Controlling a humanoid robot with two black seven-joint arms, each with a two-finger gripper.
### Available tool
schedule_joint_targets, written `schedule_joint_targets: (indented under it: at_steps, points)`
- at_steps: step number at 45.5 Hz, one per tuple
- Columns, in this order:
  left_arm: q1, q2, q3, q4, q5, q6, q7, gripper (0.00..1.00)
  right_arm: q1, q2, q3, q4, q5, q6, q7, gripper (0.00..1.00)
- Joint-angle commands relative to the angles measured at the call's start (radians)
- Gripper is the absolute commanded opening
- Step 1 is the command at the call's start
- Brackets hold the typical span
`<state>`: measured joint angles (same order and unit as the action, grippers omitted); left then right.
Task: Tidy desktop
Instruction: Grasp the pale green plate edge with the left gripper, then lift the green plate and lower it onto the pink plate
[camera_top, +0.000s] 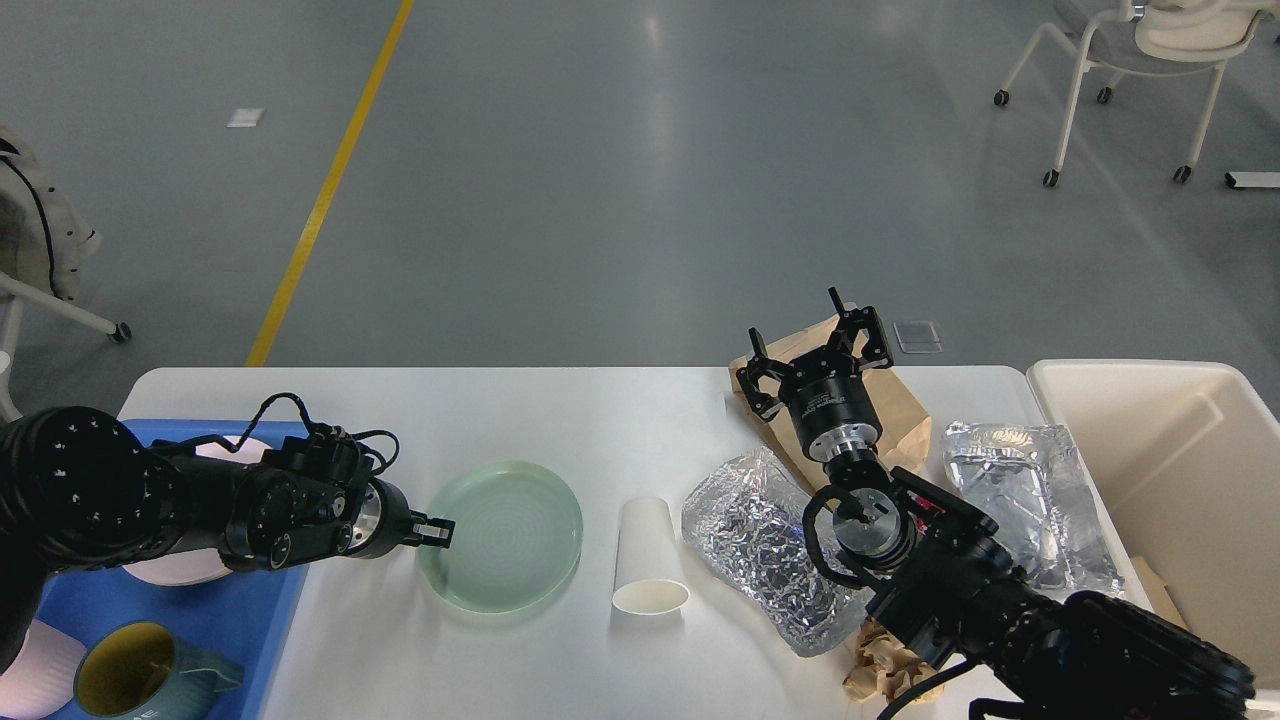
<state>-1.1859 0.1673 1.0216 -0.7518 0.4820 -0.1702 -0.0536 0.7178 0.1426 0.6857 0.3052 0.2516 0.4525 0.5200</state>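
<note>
The white desktop (620, 420) carries a pale green plate (505, 535), a white paper cup (645, 555) lying on its side, two crumpled foil sheets (755, 545) (1030, 490), a brown paper bag (900, 410) and a crumpled brown paper wad (885, 670). My left gripper (435, 530) sits low at the plate's left rim, its fingers touching or straddling the edge; the gap between them is too small to judge. My right gripper (815, 345) hovers over the paper bag at the far edge, fingers spread wide and empty.
A blue tray (100, 610) at the left holds a pink plate (165, 570), a pink mug (35, 665) and a teal mug (150, 670). A cream bin (1190, 470) stands at the right. A chair (1130, 60) is far off on the floor.
</note>
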Motion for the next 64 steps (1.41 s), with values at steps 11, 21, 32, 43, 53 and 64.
schedule_joint_targets:
  at_steps: [11,21,32,43,53,64]
  points:
    - [-0.003,-0.006,0.002,0.000,0.000,-0.003,-0.002,0.01,0.000,0.000,0.000,0.000,0.000,0.000,0.000,1.00]
    - [-0.037,0.020,-0.003,-0.014,0.001,-0.014,-0.014,0.02,0.000,0.000,0.000,0.000,0.000,0.000,0.000,1.00]
    - [-0.224,0.165,-0.009,-0.151,0.004,-0.080,-0.043,0.02,0.002,0.000,0.000,0.000,0.000,0.000,0.000,1.00]
    - [-0.575,0.400,0.005,-0.422,0.007,-0.181,-0.046,0.02,0.000,0.000,0.000,0.000,0.000,0.000,0.000,1.00]
    - [-0.817,0.619,-0.012,-0.425,0.073,-0.414,-0.057,0.02,0.000,0.000,0.000,0.000,0.000,0.000,0.000,1.00]
    - [-0.957,0.828,-0.015,-0.409,0.217,-0.560,-0.064,0.03,0.000,0.000,0.000,0.000,0.000,0.000,0.000,1.00]
